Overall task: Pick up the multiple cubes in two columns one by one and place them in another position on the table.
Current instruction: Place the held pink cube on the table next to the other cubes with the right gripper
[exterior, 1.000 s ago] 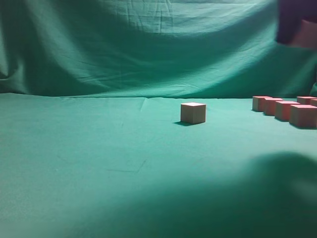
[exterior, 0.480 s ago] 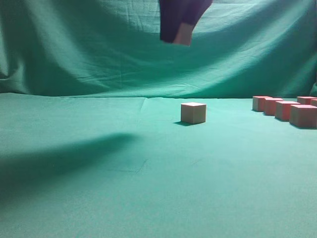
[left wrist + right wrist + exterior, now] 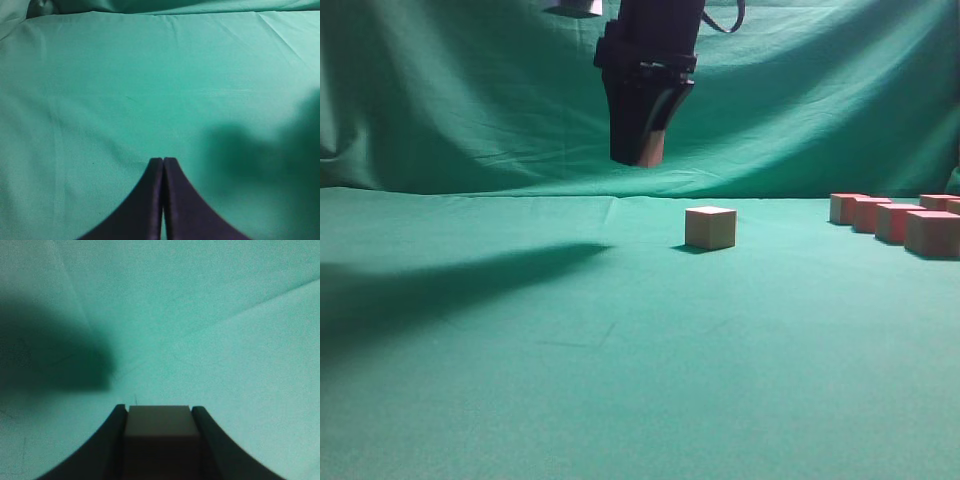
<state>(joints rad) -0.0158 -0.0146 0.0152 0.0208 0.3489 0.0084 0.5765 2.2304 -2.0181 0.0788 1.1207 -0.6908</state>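
The right end effector (image 3: 642, 155), clamping a cube (image 3: 651, 150), now hangs lower and further toward 9 o'clock, above the bench (image 3: 520, 380)

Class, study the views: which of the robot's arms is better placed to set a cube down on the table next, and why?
The right. The right gripper already holds a cube in the air above the table, near the lone cube. The left gripper is shut and empty.

Open surface left and front; blocks to the right
Lone cube (image 3: 710, 227) stands mid-surface (image 3: 520, 380); row of cubes (image 3: 895, 221) crowds the far right edge; elsewhere bare cloth.
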